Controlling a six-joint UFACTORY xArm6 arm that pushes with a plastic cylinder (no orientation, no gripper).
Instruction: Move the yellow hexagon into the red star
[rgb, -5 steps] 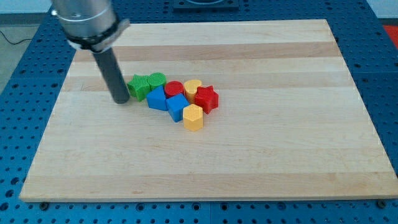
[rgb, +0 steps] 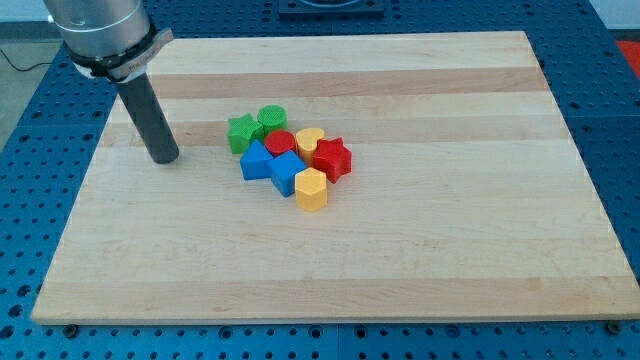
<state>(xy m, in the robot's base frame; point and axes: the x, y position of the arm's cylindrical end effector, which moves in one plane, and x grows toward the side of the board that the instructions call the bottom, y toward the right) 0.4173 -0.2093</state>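
Wooden board (rgb: 420, 250): pale, striped grain, lay on a blue perforated table (rgb: 30, 150).

My tip (rgb: 164, 158): the lower end of a dark rod, rested on the board at the view's left, well apart from every block. The arm carried no claw, so there was nothing to be clenched or released, and the rod held nothing.

Blocks: eight, packed in one cluster near the board's middle.

- Yellow hexagon (rgb: 311, 189): lowest in the cluster, toward the view's bottom. It sat just below and left of the red star, touching or nearly touching it, and against the blue cube.
- Red star (rgb: 333, 159): at the cluster's right edge.
- Yellow heart (rgb: 310, 141): just left of the red star, toward the view's top.
- Red cylinder (rgb: 279, 143): left of the yellow heart.
- Green cylinder (rgb: 272, 119): at the cluster's top.
- Green star (rgb: 242, 132): at the cluster's upper left, beside the green cylinder; the block nearest my tip.
- Blue block (rgb: 256, 160): angular, exact shape unclear, below the green star.
- Blue cube (rgb: 286, 172): between the blue block and the yellow hexagon.
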